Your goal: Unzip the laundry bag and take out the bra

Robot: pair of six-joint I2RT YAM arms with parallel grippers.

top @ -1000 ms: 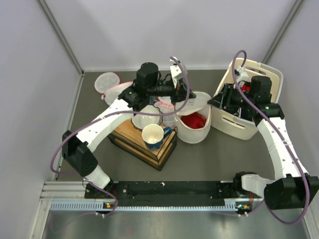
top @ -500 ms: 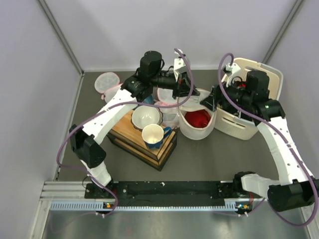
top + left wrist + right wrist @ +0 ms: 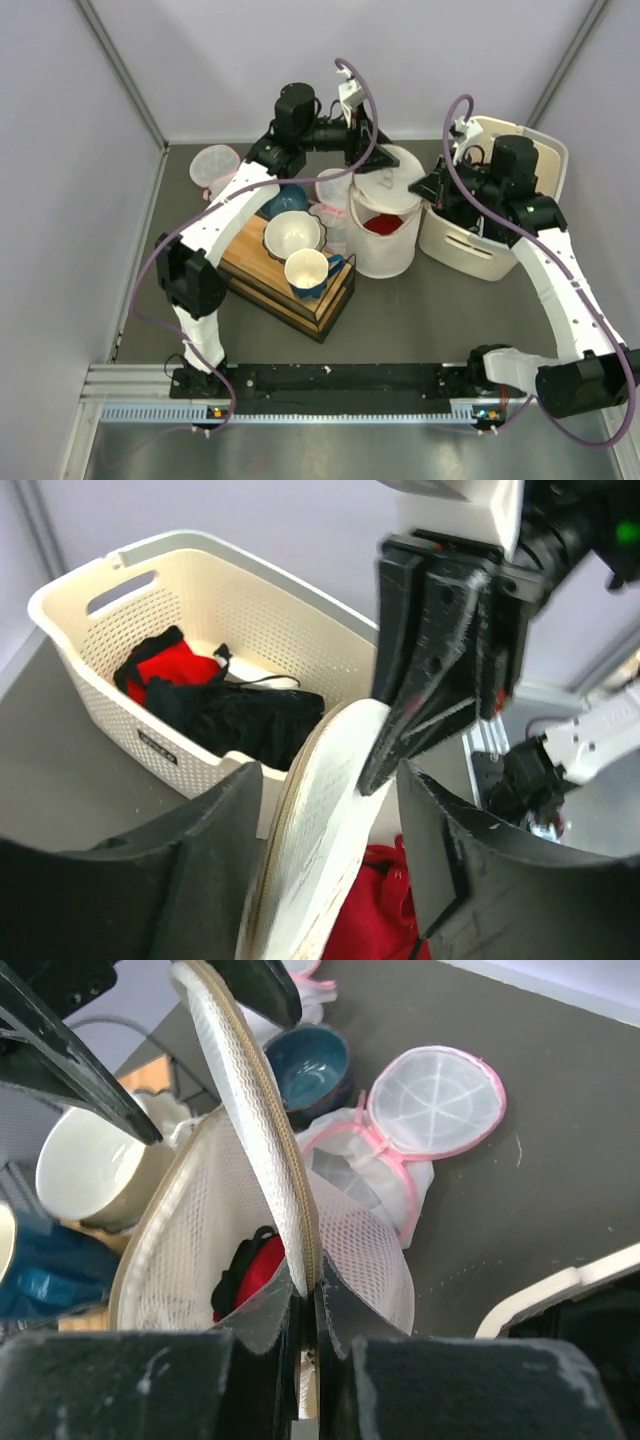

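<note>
The white mesh laundry bag stands upright at mid-table, its round lid unzipped and tilted up. The red bra lies inside it, and also shows in the right wrist view. My right gripper is shut on the bag's zipper edge; from above the right gripper is at the bag's right rim. My left gripper is open, with the lid standing loose between its fingers. In the top view the left gripper hangs over the bag's back rim.
A cream perforated basket with black and red clothes stands right of the bag. Left of it are a wooden box, a cup, a white bowl, a blue bowl and pink-trimmed mesh bags.
My right gripper moved slightly at the bag's right rim and shut on the zipper edge. My left gripper opened around the lid and rose. The bag now stands taller.
</note>
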